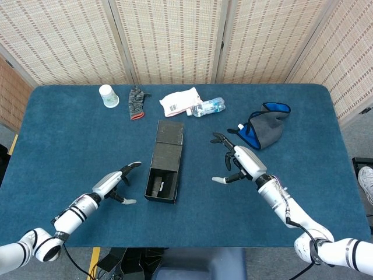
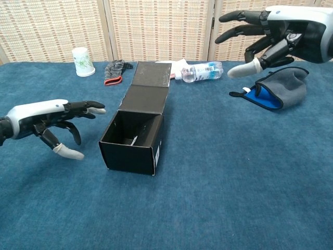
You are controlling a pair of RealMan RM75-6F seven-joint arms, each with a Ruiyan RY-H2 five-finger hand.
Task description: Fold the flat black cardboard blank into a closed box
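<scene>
**Black box stands open at centre frame, both hands empty beside it**

The blue worktop (image 1: 70,128) fills most of the head view, backed by woven folding screens (image 1: 169,38) along the top of the frame.

The black cardboard box (image 1: 162,184) sits just left of centre in the head view. Its body is already formed and open at the top, and its lid flap (image 1: 169,140) lies stretched out flat behind it, pointing toward the top of the frame. In the chest view a small white label (image 2: 157,150) shows on its near right corner.

The grey and blue cloth (image 1: 265,131) lies at right of centre, well apart from the box.

The right hand (image 1: 242,161) hangs to the right of the box, near the cloth, fingers spread and holding nothing; in the chest view it sits high in the upper right corner. The left hand (image 1: 113,185) is at lower left, near the box's left wall without touching it, fingers apart and empty.

Along the upper middle lie a white packet (image 1: 180,100), touching a clear plastic bottle (image 1: 208,107), a striped grey glove (image 1: 136,102), and a white paper cup (image 1: 108,95).
</scene>
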